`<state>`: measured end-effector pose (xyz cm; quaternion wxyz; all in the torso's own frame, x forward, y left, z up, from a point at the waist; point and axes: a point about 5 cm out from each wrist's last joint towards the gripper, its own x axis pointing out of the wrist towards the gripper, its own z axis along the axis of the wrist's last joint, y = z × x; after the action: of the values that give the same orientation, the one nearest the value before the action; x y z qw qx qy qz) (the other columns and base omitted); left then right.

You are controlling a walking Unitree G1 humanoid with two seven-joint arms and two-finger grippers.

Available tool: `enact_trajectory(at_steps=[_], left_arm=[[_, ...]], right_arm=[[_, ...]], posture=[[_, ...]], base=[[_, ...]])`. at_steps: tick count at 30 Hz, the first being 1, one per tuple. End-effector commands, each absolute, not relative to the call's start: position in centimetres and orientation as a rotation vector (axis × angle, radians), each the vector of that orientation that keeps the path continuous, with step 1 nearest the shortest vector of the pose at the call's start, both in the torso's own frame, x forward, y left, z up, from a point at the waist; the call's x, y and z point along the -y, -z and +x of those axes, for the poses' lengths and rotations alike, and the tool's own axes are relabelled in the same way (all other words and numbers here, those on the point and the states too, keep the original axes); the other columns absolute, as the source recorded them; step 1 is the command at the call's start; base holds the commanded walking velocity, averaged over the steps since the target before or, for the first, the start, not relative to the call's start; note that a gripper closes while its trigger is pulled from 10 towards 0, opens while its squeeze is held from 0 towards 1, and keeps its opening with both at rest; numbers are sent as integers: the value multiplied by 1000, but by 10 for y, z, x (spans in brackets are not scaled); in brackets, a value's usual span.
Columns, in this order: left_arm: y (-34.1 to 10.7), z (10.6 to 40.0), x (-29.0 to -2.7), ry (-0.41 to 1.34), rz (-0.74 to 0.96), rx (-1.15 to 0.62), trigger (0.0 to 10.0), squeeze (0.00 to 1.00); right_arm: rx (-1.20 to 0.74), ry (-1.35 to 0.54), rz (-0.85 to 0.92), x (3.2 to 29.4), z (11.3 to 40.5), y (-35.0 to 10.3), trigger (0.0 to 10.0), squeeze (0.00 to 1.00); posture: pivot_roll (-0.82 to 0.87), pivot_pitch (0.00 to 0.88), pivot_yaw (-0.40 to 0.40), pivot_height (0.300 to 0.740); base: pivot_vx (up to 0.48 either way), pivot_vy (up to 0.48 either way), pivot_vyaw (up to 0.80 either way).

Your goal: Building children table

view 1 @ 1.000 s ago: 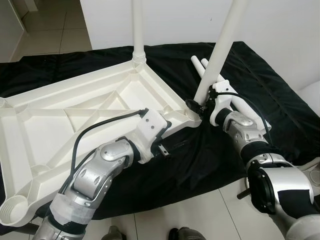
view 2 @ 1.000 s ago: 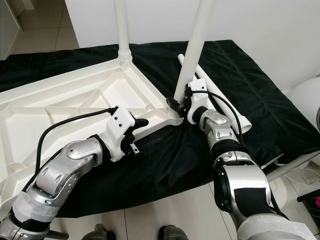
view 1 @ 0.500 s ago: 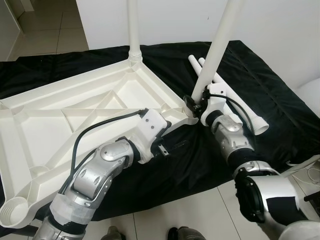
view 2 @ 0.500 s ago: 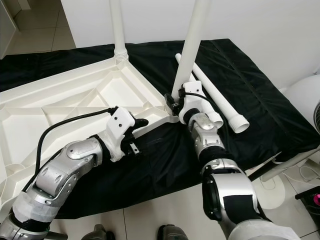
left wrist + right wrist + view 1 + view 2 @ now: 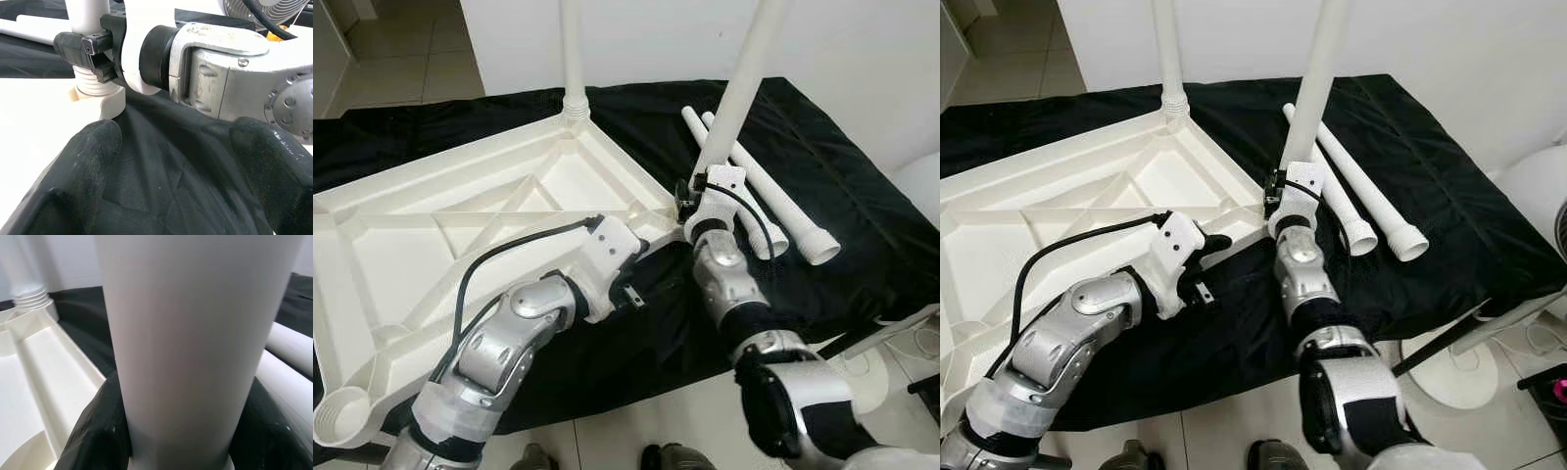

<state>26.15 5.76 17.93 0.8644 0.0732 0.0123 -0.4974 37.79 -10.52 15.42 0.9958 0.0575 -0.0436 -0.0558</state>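
Table leg (image 5: pixel 734 98) stands clamped between the right gripper's (image 5: pixel 689 200) fingers (image 5: pixel 93 435).

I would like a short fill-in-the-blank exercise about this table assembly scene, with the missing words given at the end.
1. The right gripper is shut on an upright white ____.
2. The number of loose legs lying on the black cloth is ____.
3. The left gripper, beside the tabletop edge, holds ____.

Missing words: leg; two; nothing

Black cloth (image 5: pixel 822 147) on table, fan (image 5: pixel 1538 206) nearby.
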Motion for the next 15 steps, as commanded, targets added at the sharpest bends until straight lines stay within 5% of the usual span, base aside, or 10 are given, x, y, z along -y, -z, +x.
enact_trajectory(at_steps=[1, 9, 10, 11, 12, 15], left_arm=[[-180, 266, -59, 999, 161, -14, 10000, 0], [-187, 283, -68, 869, 146, 22, 10000, 0], [-188, 285, -69, 851, 149, 26, 10000, 0], [-188, 286, -70, 843, 152, 28, 10000, 0], [-188, 286, -71, 840, 154, 28, 10000, 0], [-187, 286, -71, 842, 156, 29, 10000, 0]], right_arm=[[-10, 179, 157, 109, 371, -132, 10000, 0], [50, 130, 125, 107, 367, -137, 10000, 0], [55, 133, 124, 108, 366, -136, 10000, 204], [54, 145, 124, 109, 365, -136, 10000, 204], [66, 123, 138, 108, 364, -137, 10000, 1000], [93, 121, 146, 108, 361, -140, 10000, 1000]], posture=[[-52, 69, -20, 740], [-52, 61, -24, 740], [-52, 61, -24, 740], [-52, 61, -24, 740], [-51, 59, -24, 740], [-52, 58, -23, 740]], base=[[0, 0, 0], [0, 0, 0], [0, 0, 0], [0, 0, 0], [0, 0, 0], [0, 0, 0]])
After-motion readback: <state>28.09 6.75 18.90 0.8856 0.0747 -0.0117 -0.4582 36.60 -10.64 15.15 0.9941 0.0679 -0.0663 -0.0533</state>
